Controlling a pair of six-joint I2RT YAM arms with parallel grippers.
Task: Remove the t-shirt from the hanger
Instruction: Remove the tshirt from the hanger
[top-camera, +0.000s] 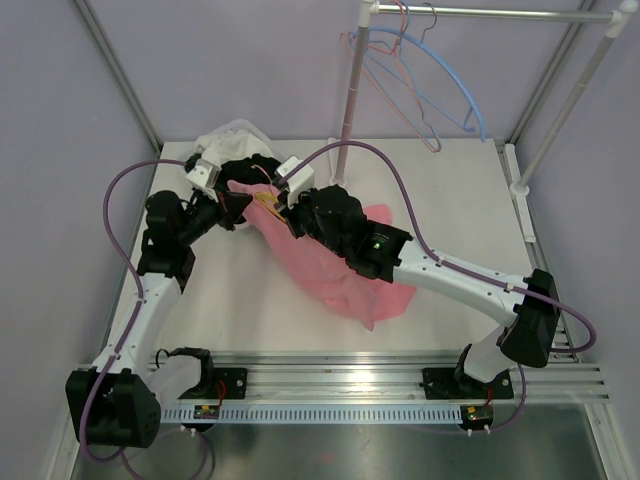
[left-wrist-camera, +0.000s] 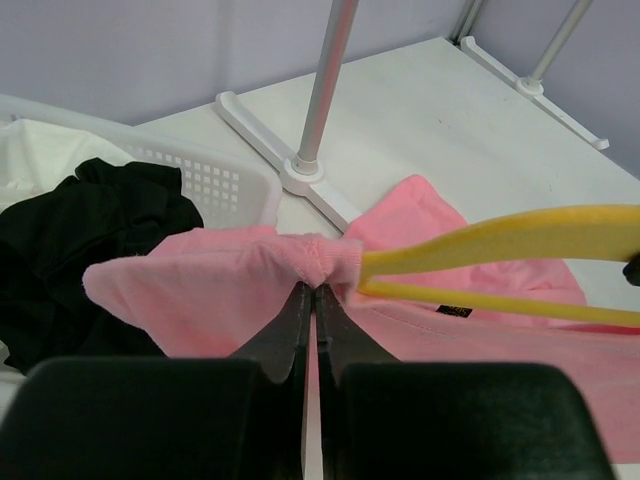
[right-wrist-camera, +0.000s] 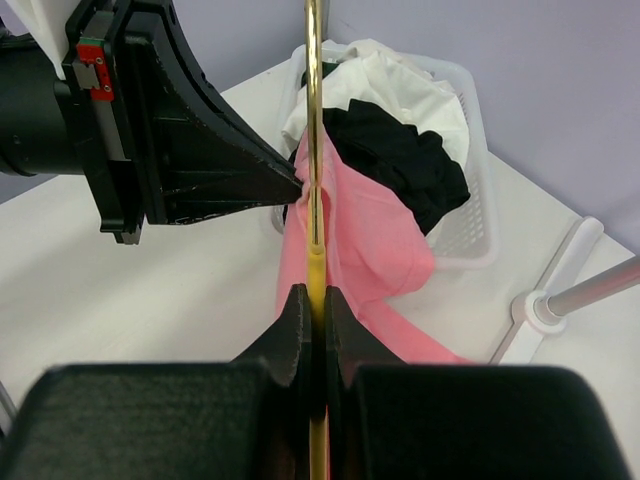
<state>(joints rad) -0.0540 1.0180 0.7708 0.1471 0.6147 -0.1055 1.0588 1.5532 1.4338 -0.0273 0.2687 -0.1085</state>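
Bright even overhead light, soft faint shadows, near fingers (left-wrist-camera: 290, 340) blurred in wrist views

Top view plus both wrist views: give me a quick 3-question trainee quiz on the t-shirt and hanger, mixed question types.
1. True or false: the right fingers are shut on the yellow hanger.
2. Pick one: the left fingers pinch A) the pink t-shirt, B) a sock, C) a towel.
3. Short answer: where does the black clothing lie?

Key: 1 true. 2 A. 3 in the white basket.
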